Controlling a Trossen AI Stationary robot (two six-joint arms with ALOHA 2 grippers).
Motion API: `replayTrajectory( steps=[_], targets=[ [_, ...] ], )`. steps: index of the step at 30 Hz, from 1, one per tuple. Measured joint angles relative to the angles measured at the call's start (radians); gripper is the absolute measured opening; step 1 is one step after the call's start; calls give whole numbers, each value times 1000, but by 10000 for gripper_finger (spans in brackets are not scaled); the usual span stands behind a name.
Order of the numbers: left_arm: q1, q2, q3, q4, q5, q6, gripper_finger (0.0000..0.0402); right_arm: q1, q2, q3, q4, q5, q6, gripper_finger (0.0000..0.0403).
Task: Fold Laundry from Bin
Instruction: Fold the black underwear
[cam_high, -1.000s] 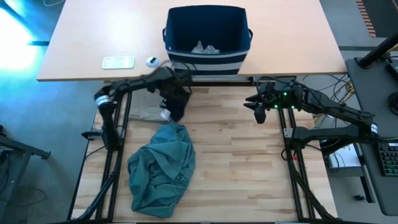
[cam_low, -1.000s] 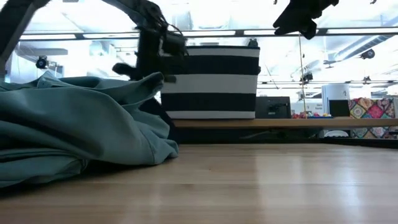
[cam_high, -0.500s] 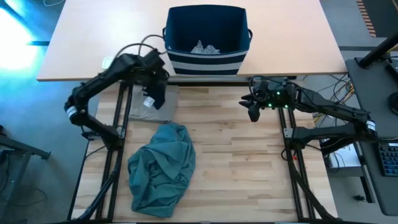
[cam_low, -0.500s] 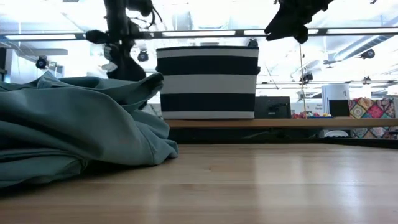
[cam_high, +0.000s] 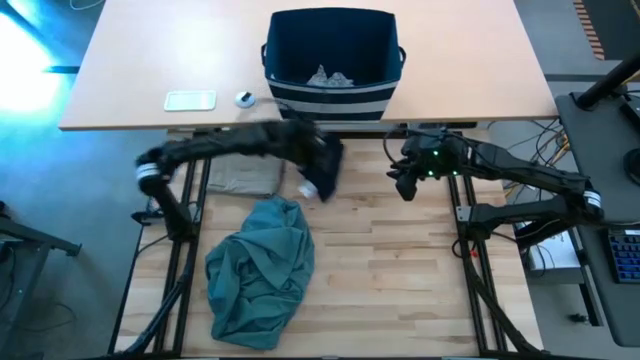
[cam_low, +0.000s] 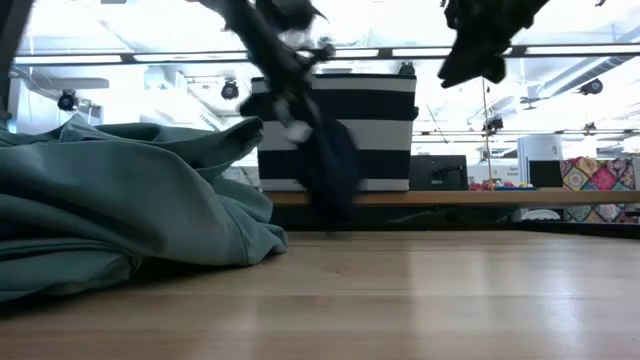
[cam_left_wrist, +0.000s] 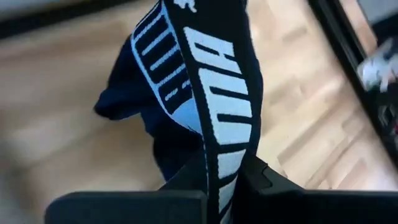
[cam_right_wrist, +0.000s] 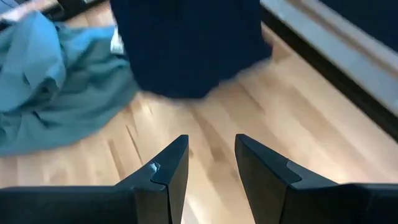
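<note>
Our left gripper (cam_left_wrist: 214, 186) pinches the navy garment with white lettering (cam_left_wrist: 205, 93) above the wooden table (cam_high: 400, 260); our right gripper (cam_right_wrist: 211, 168) hovers nearby, fingers spread, empty

Bare wooden table (cam_high: 390, 270) lies open right of the teal-green garment (cam_high: 258, 270); the bin (cam_high: 333, 60) blocks the rear.

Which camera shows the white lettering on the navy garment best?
The left wrist view: the navy garment fills it, white lettering clear. The high, low and right wrist views show only a dark hanging shape with no readable lettering.

Laundry (cam_high: 260, 270) before bin (cam_high: 333, 95) (table's far edge)
</note>
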Motion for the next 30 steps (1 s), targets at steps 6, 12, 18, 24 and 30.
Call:
replayTrajectory(
  steps=[6, 12, 18, 24, 30],
  targets=[
    [-88, 264, 59, 133, 27, 7, 51, 2, -9, -28, -116, -9, 16, 128],
    [-58, 395, 181, -129, 32, 118, 158, 5, 25, -121, -68, -41, -2, 128],
    [-47, 356, 258, -284, -100, 326, 268, 60, 76, -233, 71, -28, -296, 141],
    [-90, 248, 255, -239, -104, 424, 323, 94, 215, -242, 140, 63, -736, 188],
    [-187, 142, 149, -141, -167, 395, 320, 94, 403, -242, 279, 255, -1081, 235]
  ],
)
